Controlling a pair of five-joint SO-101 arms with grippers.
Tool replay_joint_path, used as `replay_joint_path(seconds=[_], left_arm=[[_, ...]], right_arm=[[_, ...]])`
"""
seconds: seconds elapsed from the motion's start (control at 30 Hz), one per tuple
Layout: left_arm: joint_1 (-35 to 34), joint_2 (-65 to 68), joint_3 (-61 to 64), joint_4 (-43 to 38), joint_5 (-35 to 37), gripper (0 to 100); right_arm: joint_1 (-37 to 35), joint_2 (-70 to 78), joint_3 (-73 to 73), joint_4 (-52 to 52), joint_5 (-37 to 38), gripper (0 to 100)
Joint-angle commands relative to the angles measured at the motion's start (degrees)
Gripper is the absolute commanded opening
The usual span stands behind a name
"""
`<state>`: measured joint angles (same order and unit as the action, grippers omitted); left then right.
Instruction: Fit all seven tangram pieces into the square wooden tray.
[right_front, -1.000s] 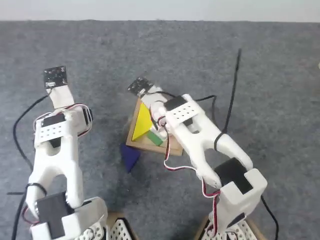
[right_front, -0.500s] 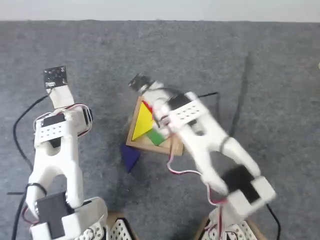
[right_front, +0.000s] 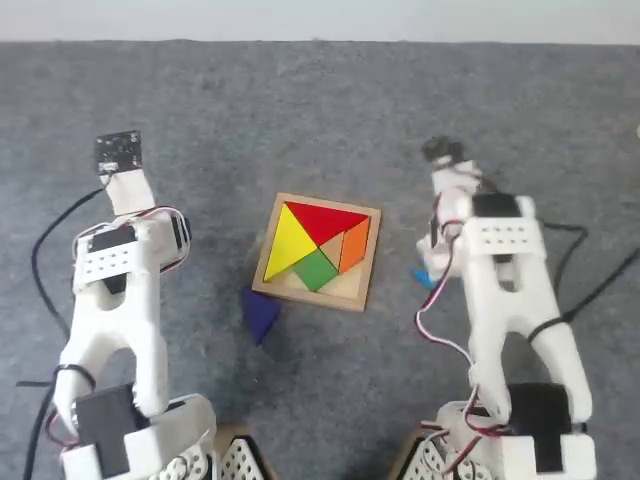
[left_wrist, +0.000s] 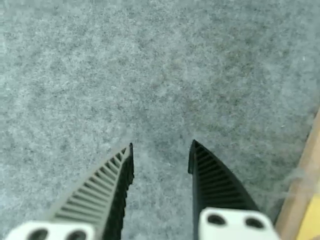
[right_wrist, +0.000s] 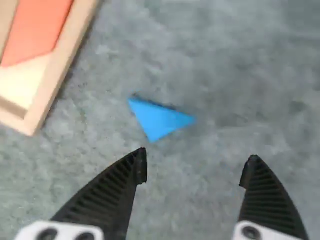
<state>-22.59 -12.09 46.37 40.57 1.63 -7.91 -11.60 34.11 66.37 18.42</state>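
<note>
The square wooden tray (right_front: 312, 297) lies mid-table holding a red (right_front: 325, 219), a yellow (right_front: 287, 245), a green (right_front: 316, 269) and an orange piece (right_front: 352, 246). A dark blue piece (right_front: 260, 312) rests on the carpet by the tray's near left corner. To the right of the tray lies a small light blue triangle (right_front: 424, 277), partly under the right arm. My right gripper (right_wrist: 195, 162) hangs open just short of that triangle (right_wrist: 159, 120), holding nothing. My left gripper (left_wrist: 161, 150) is open over bare carpet left of the tray.
Grey carpet covers the table. The tray's rim (right_wrist: 55, 75) and the orange piece (right_wrist: 35, 27) lie beside the triangle in the right wrist view. A strip of the tray's edge (left_wrist: 300, 190) borders the left wrist view. Cables trail beside both arms.
The right arm swung from above the tray out to the right, uncovering the tray, and now sits over the light blue triangle. The left arm stayed put.
</note>
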Motion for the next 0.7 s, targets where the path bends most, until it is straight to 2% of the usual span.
replay_joint_path(seconds=[0.0, 0.1, 0.23, 0.33, 0.53, 0.6, 0.67], left_arm=[[0.44, -0.35, -0.57, 0.0, 0.26, 18], [0.44, -0.35, -0.57, 0.0, 0.26, 18], [0.44, -0.35, -0.57, 0.0, 0.26, 18], [0.44, -0.35, -0.57, 0.0, 0.26, 18], [0.44, -0.35, -0.57, 0.0, 0.26, 18], [0.44, -0.35, -0.57, 0.0, 0.26, 18], [0.53, -0.35, -0.57, 0.0, 0.26, 18]], right_arm=[[-5.32, -1.1, 2.64, -5.05, 2.64, 29.9], [-7.25, -0.4, 3.08, -6.73, 2.46, 29.9], [-6.55, 4.79, 3.08, -10.15, -5.71, 29.9], [-5.41, 10.86, 1.76, -12.18, -8.7, 29.9], [-2.77, 19.38, -4.84, -5.93, -8.62, 29.7], [-2.77, 20.18, -5.89, -4.79, -8.62, 26.1], [-2.95, 20.26, -6.24, -4.88, -8.62, 18.3]])
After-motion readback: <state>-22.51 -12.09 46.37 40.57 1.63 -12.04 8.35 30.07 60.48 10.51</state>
